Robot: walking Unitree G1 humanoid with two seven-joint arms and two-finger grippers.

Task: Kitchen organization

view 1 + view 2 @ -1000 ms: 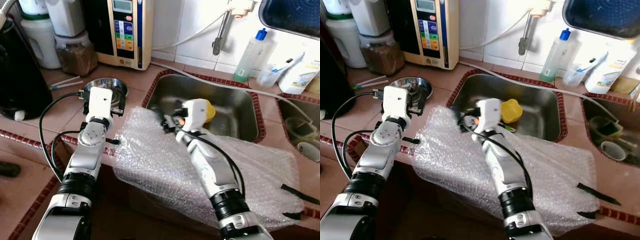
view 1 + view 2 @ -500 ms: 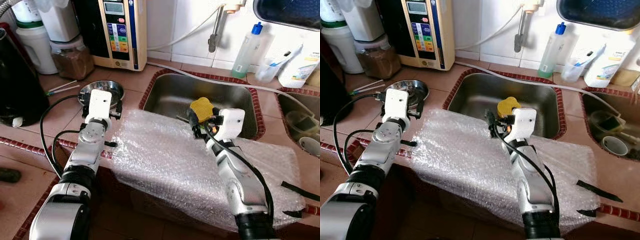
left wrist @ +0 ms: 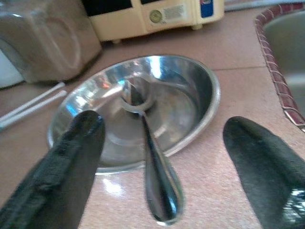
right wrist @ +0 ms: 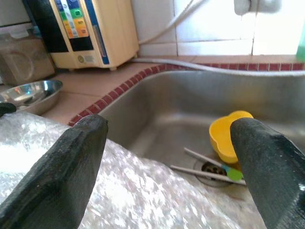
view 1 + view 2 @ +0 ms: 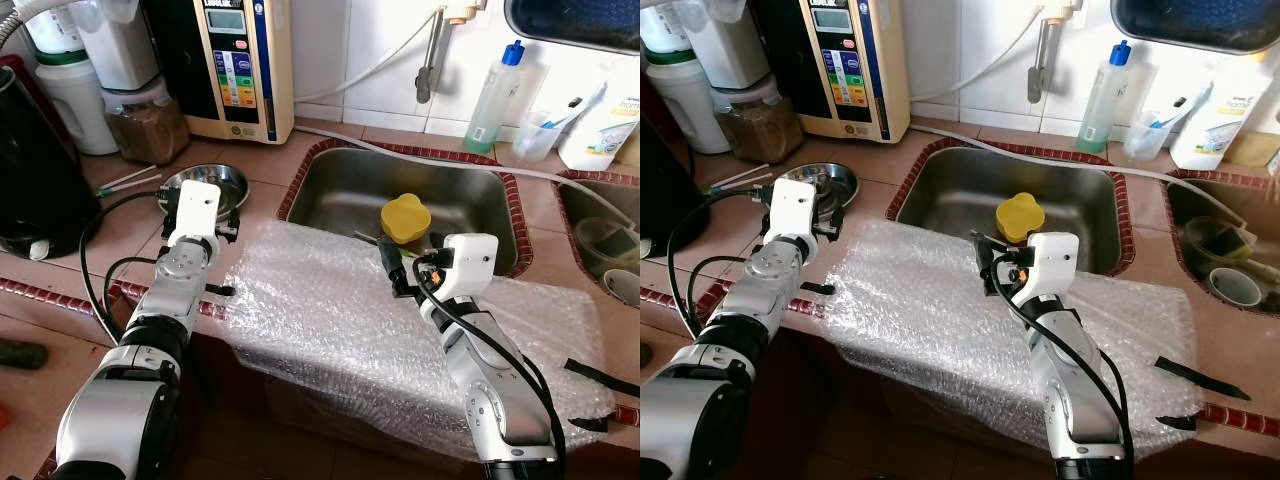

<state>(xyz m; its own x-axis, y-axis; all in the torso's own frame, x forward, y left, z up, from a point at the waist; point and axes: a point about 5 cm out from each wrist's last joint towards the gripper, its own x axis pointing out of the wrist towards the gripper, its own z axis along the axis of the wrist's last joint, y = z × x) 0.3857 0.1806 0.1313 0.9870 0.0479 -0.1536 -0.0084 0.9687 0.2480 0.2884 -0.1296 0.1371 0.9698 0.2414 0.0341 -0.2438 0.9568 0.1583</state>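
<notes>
A steel bowl (image 5: 228,181) sits on the tiled counter left of the sink (image 5: 340,190), and a metal spoon (image 3: 153,162) rests in it with the handle over the rim. My left gripper (image 3: 162,123) hovers open just before the bowl, one finger on each side of the spoon handle. A yellow bowl (image 5: 405,217) lies in the sink beside some thin utensils (image 4: 209,164). My right gripper (image 5: 405,265) is open and holds nothing. It stands over the bubble wrap (image 5: 330,320) at the sink's front edge, facing the yellow bowl.
A water purifier (image 5: 240,60), a jar of brown grains (image 5: 145,115) and a black kettle (image 5: 30,170) line the counter's back left. Two white sticks (image 5: 125,180) lie near the bowl. A soap bottle (image 5: 495,100) stands behind the sink. A second basin (image 5: 605,245) is at right.
My right arm swung from the sink's left front corner toward the yellow bowl, then drew back slightly over the bubble wrap. The left gripper stayed by the steel bowl. The camera shifted a little.
</notes>
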